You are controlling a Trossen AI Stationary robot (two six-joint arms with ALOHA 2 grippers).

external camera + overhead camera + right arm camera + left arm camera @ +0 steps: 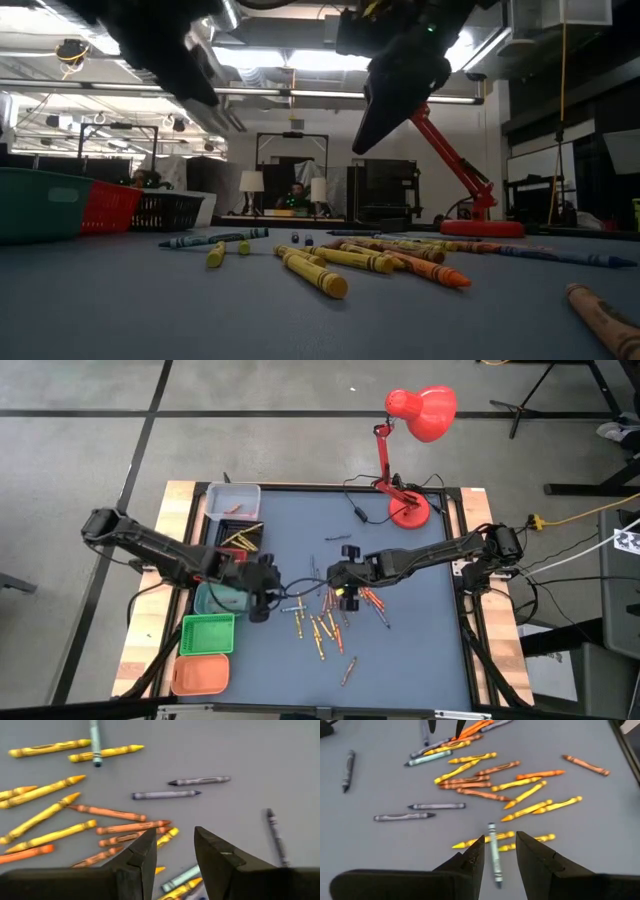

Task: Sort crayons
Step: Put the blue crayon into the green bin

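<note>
Many crayons (322,618) lie loose on the grey table (420,650), mostly yellow and orange, with a few dark, blue and red ones. My left gripper (266,604) hovers open at the pile's left edge; in the left wrist view a pale blue-green crayon (493,851) lies on the table in line with the gap between its fingers (499,856). My right gripper (346,590) hangs open above the pile's far side, over orange and yellow crayons (131,827). In the low view both grippers (385,100) are above the table, touching nothing.
Along the table's left edge stand a grey bin (233,500), a black bin holding yellow crayons (243,538), a teal bin (212,600) partly under my left arm, a green bin (207,633) and an orange bin (200,675). A red desk lamp (408,510) stands at the far right.
</note>
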